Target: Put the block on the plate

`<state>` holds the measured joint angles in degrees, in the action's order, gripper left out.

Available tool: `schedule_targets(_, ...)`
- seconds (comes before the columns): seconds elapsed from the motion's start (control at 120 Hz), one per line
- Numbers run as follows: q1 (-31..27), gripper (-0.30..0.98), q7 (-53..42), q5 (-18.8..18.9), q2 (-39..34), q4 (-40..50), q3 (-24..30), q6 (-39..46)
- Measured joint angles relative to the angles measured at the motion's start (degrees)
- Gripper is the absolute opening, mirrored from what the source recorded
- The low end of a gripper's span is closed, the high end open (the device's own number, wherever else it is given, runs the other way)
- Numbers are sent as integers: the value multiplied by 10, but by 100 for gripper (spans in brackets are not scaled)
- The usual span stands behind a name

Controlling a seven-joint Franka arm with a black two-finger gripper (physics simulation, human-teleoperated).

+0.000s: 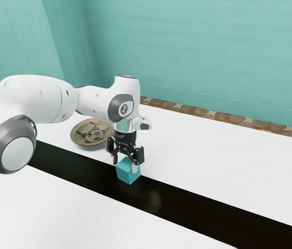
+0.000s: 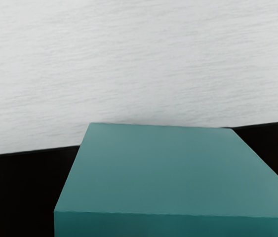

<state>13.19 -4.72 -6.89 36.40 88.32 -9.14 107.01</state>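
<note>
Ext. view: my claw (image 1: 125, 166) is pointing down at the block (image 1: 124, 173), right by its top, w/ part of the claw in front of it. Can't tell from here whether the claw is clamped on the block or just around it. Block's teal, over the dark strip (image 1: 197, 203) that crosses the white bench (image 1: 73, 207); can't tell if it's resting or slightly up. Plate (image 1: 90, 133) is on the bench, beyond the strip, toward the ext. view's left of the claw & well apart from the block. It's a round one w/ a dark pattern in the middle. My arm (image 1: 37, 98) comes in from the ext. view's left, above the bench. Wrist view: block's top is big & close under the hand, one side face visible too, dark strip on both sides of it, white bench past its far edge. Teal wall (image 1: 197, 46) behind, w/ a stone-look band (image 1: 208, 113) along its base.
</note>
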Motion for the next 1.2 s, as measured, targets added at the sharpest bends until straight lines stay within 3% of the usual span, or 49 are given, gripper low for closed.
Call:
schedule_targets(0.275, 0, 59, -2, -2, 9, -2, 0, -2)
schedule_targets(0.617, 0, 39, -3, -4, 7, -6, -1, -13)
schedule_targets(1.2, -1, 34, -1, 18, -55, -65, -29, -65)
